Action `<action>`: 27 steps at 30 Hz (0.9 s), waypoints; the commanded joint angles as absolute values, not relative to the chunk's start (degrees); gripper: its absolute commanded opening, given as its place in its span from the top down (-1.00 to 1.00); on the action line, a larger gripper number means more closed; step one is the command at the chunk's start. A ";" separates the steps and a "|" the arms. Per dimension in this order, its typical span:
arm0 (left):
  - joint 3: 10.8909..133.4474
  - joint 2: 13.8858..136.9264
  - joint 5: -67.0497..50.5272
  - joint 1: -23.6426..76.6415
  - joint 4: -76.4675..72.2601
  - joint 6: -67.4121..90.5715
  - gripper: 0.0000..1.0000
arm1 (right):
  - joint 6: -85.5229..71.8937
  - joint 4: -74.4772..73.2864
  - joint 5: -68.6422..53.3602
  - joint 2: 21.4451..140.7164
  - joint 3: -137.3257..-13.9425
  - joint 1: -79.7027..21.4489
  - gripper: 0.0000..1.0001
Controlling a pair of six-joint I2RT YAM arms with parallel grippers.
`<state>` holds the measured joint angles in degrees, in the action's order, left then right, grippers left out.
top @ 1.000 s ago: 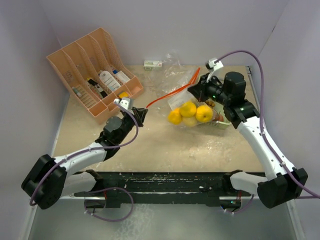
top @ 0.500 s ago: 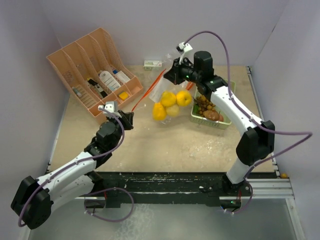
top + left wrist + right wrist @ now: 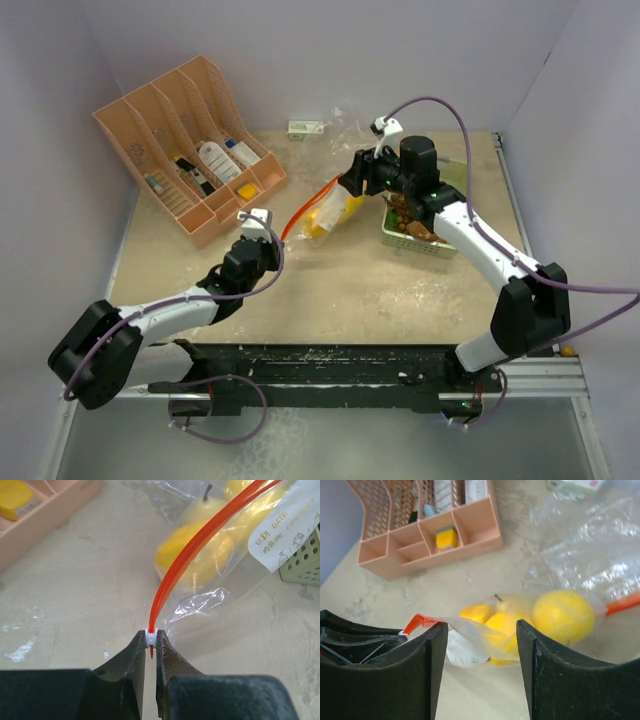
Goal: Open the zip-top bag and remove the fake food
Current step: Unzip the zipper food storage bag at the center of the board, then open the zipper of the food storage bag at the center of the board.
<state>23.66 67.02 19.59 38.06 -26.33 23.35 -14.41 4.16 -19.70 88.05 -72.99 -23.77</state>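
**Zip-top bag** (image 3: 335, 200) with yellow fake food (image 3: 322, 222) inside, near the middle of the table (image 3: 350, 295). It lies just left of a green basket (image 3: 447, 248) that holds brown pieces (image 3: 405, 212).

**Top view:** the bag's orange zip strip (image 3: 305, 208) runs as a slanted line between the two grippers.

**Left wrist view only:** the left gripper (image 3: 150, 641) has its jaws pressed together on the white slider (image 3: 150, 632) at the strip's lower end. A white label (image 3: 287, 527) on the bag film also shows here.

**Right wrist view only:** the right gripper (image 3: 482, 625) has its jaws wide apart. Bag film lies between them, and an orange corner of the strip sits at one finger. Whether they hold the bag cannot be told.

**Arms:** the left arm lies low, stretched forward and to the right over the table. The right arm reaches inward to the left above the basket, with its elbow out to the right. An orange rack (image 3: 185, 140) stands at the far left.
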 commanded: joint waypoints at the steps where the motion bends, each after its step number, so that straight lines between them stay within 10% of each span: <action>1: 26.88 70.70 15.29 39.11 -33.78 22.46 1.00 | -13.06 4.91 -12.26 80.19 -69.35 -23.71 -0.22; 14: 29.46 70.97 12.58 39.86 -34.07 23.03 1.00 | -24.56 5.92 -17.00 64.68 -55.19 -24.16 0.22; 27: 32.26 75.15 6.14 41.00 -35.95 25.14 1.00 | -24.42 11.40 -17.69 69.13 -43.69 -29.01 -0.15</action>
